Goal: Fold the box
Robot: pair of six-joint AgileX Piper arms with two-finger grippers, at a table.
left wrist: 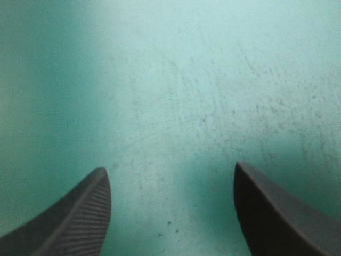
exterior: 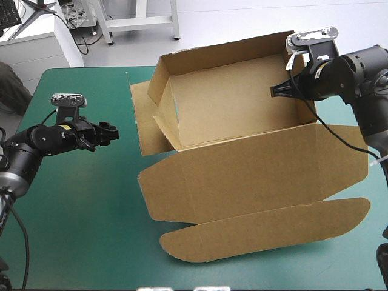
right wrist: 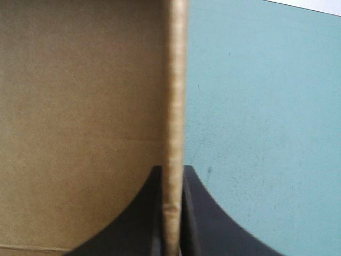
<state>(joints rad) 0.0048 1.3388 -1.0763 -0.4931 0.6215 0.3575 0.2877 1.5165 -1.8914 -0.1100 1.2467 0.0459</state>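
At right end effector (right wrist: 173,169): box (exterior: 242,170) wall pinched | left end effector (left wrist: 169,169): apart, empty

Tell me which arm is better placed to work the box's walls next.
Probably right. The right tool is shut on the right wall of the box, the board's edge pinched in it. The left tool is open over bare teal-green cover, apart from the box.

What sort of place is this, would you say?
Probably a robot test bench: the left gripper hangs open over a teal-green table cover, and the right gripper is shut on a wall of a half-folded brown box.
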